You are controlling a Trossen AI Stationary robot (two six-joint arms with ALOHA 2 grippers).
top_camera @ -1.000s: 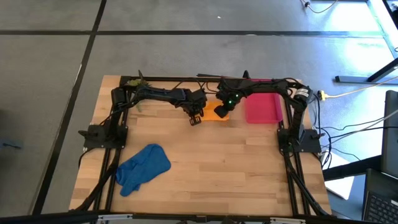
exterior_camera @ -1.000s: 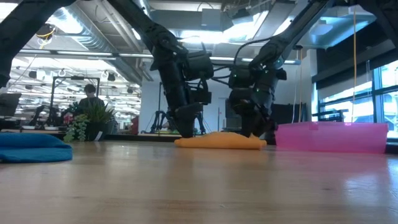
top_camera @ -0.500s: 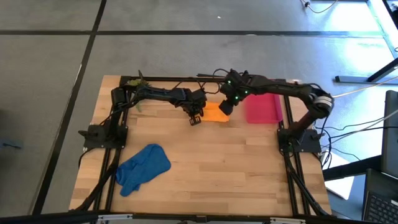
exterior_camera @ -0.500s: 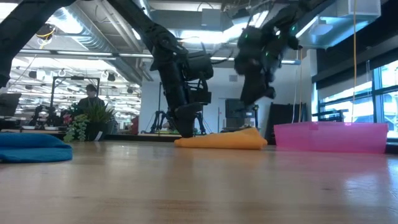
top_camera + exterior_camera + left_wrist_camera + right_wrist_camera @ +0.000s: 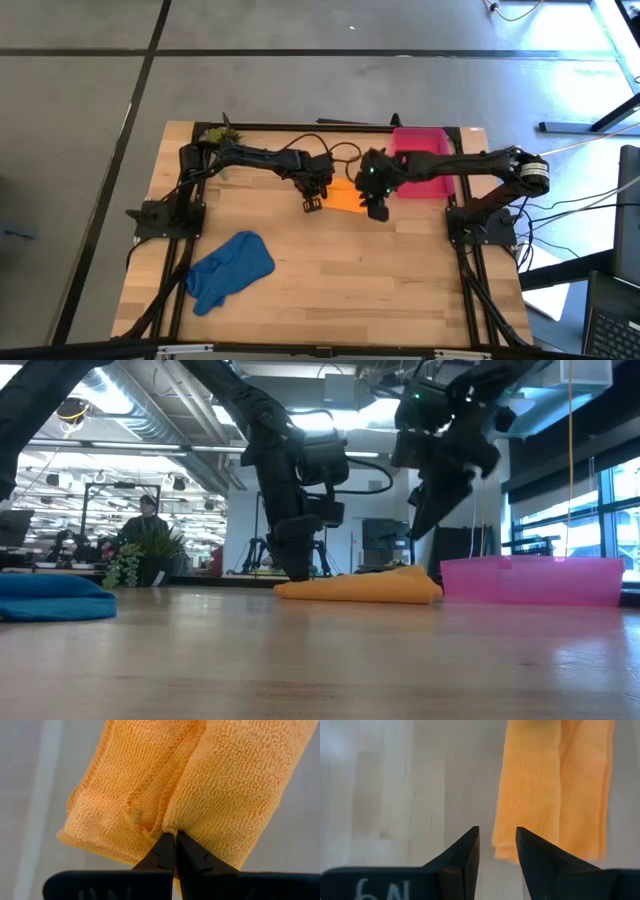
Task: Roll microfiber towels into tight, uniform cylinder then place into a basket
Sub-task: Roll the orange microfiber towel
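Note:
The orange towel (image 5: 345,196), folded into a narrow band, lies on the table between my two grippers. My left gripper (image 5: 311,203) is down at the towel's left end and shut on it; the left wrist view shows its hemmed edges and folds (image 5: 150,780). My right gripper (image 5: 378,208) is open and empty above the table at the towel's right end (image 5: 550,795), clear of it in the low view (image 5: 428,510). The blue towel (image 5: 230,268) lies crumpled at the near left. The pink basket (image 5: 420,168) stands at the far right. My left gripper pinches the orange towel between its two fingers at the end of a thick fold (image 5: 169,827), beside a hemmed edge. The fingers come from above, pointing down (image 5: 297,565). The towel lies slack on the table, several layers thick.
A small green potted plant (image 5: 215,133) stands at the far left corner. Bare wooden tabletop (image 5: 370,280) spreads across the near middle and right. In the low view a person (image 5: 146,510) sits in the room behind the table.
My right gripper has risen from the orange towel's right end and swung toward the table's near edge. My left gripper has moved a little toward the near edge, and the towel has slid that way with it.

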